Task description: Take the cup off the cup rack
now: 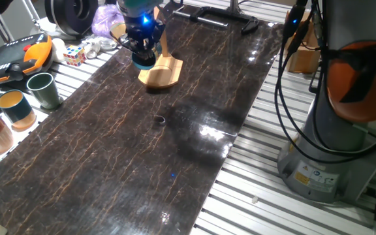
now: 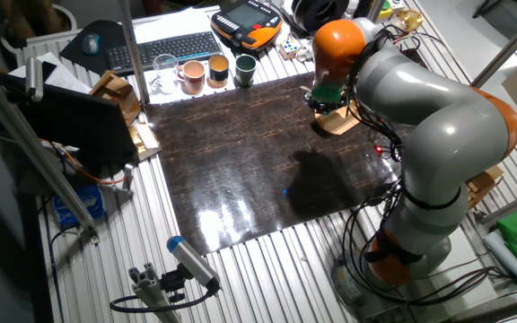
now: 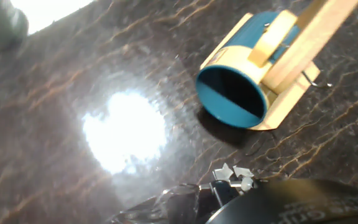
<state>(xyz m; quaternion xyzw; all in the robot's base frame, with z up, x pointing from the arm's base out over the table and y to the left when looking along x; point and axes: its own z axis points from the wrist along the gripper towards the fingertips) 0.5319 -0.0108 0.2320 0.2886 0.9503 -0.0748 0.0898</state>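
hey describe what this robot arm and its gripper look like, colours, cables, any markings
The arm has rounded light grey segments with orange joint covers and a grey base bearing a small yellow warning sticker. Black cables hang in loops beside it. The gripper is a compact black unit with a glowing blue light on its body.

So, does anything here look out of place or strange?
Nothing looks spilled or broken. The cup hangs tilted on a peg of the cup rack, its opening facing sideways and up. A small dark ring-like object lies alone on the table.
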